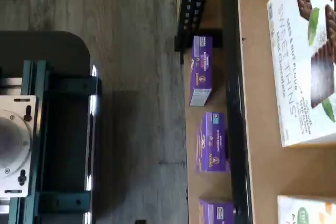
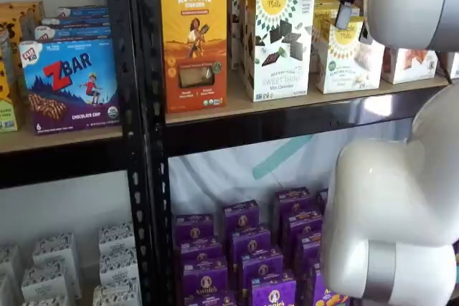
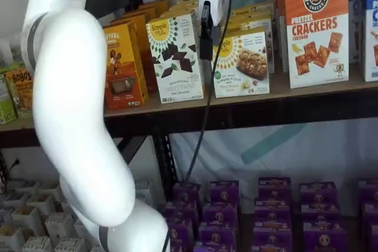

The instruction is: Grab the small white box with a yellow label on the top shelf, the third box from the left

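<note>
Black fingers (image 3: 206, 30) hang just in front of the small white box (image 3: 242, 63), at its upper left corner; one finger seen side-on, so I cannot tell the gap or any contact; box stands upright on the top shelf (image 3: 236, 101), between the taller Sweet Thins carton (image 3: 175, 58) and the orange pretzel cracker box (image 3: 317, 28).
</note>
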Controlling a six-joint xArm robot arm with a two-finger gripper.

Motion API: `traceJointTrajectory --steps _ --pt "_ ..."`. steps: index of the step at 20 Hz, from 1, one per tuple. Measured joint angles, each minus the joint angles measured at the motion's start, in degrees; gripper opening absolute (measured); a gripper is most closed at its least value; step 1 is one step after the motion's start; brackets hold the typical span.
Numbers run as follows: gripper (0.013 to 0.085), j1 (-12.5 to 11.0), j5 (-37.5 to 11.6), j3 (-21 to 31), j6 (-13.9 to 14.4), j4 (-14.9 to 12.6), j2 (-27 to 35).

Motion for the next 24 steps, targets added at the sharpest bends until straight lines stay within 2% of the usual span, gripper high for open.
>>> traceJointTrajectory --steps 7,10,13,16,20,24 --pt "0.085 -0.3 -0.2 5.1 0.3 1.4 -5.4" --pt "0.085 -1.6 -2.6 7.3 -0.2 4.0 -7.5" --pt "0.085 -3.7 -7.4 10.2 -1.4 8.2 -9.7" --pt "0.085 -4.8 -12.0 11.9 -2.6 10.3 -10.6" --pt "0.085 -5.1 -16.5 12.7 -3.6 11.0 -10.3" --pt "0.085 -4.4 -20.7 13.0 -4.1 11.0 -9.1"
